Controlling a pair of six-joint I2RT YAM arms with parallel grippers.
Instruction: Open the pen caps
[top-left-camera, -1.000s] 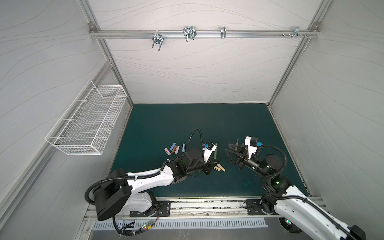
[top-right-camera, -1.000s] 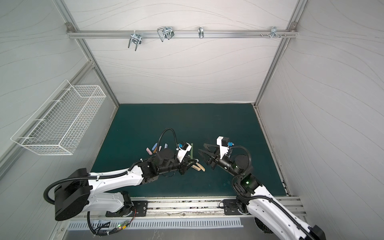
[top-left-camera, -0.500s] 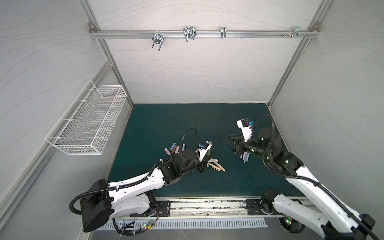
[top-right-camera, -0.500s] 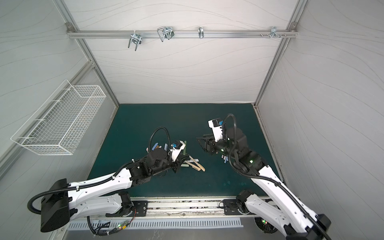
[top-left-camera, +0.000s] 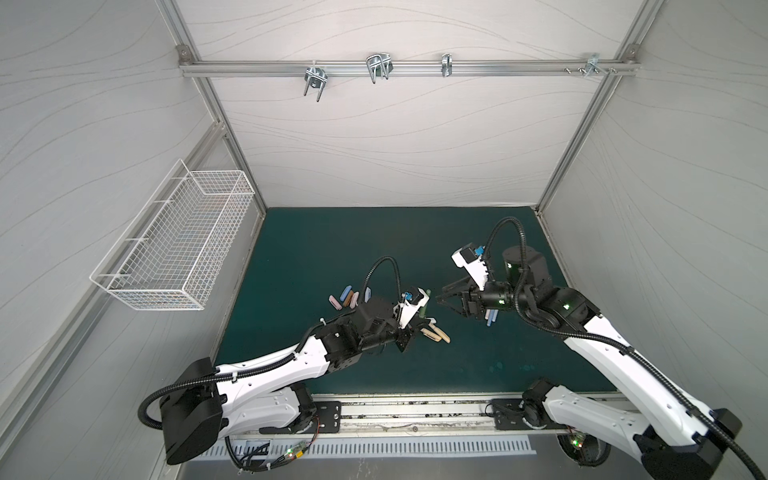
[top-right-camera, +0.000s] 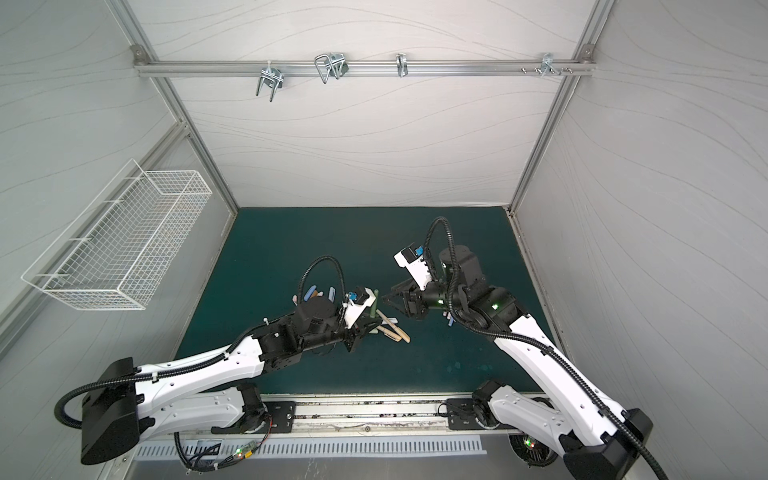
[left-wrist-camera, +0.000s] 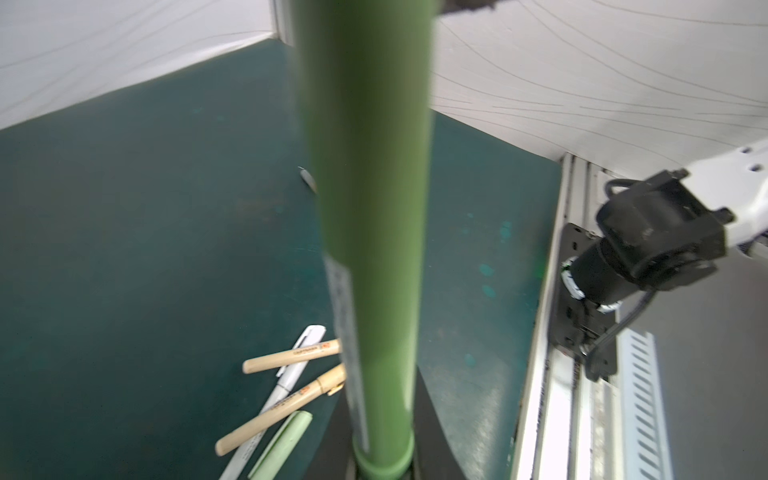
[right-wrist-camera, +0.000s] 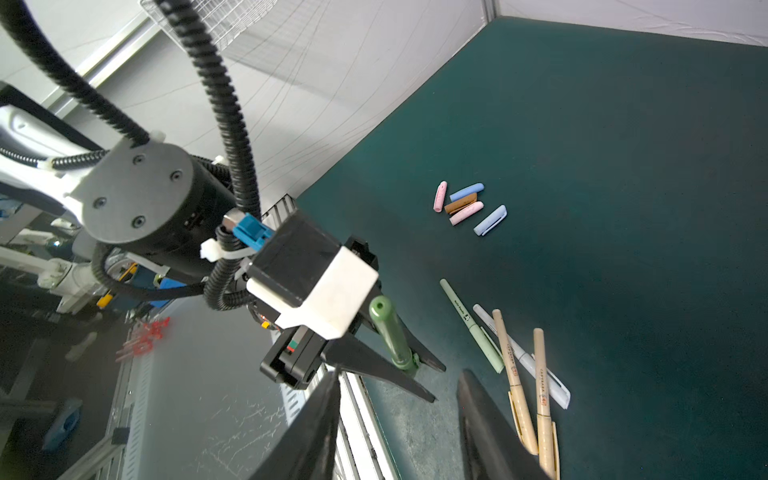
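My left gripper (top-left-camera: 409, 329) (left-wrist-camera: 382, 395) is shut on the lower end of a dark green pen (top-left-camera: 423, 309) (top-right-camera: 374, 303) (left-wrist-camera: 365, 166) (right-wrist-camera: 390, 332), which stands up out of the jaws. My right gripper (top-left-camera: 440, 299) (top-right-camera: 386, 297) (right-wrist-camera: 399, 386) is open and empty, its tips just right of the pen's free end. Several loose pen caps (top-left-camera: 345, 297) (right-wrist-camera: 463, 203), pink, blue and brown, lie in a cluster behind the left arm. More pens lie on the mat under the grippers: two tan (top-left-camera: 436, 334) (right-wrist-camera: 513, 382), a white (right-wrist-camera: 523, 357) and a light green (right-wrist-camera: 471, 326).
The dark green mat (top-left-camera: 374, 249) covers the floor inside grey walls. A few uncapped pens (top-left-camera: 491, 318) lie partly hidden under the right wrist. A white wire basket (top-left-camera: 178, 249) hangs on the left wall. A metal rail (top-left-camera: 415, 409) runs along the mat's front edge.
The right arm has lifted and swung its gripper left toward the green pen, and its jaws have narrowed. The left gripper has kept its hold on the pen and shifted slightly.
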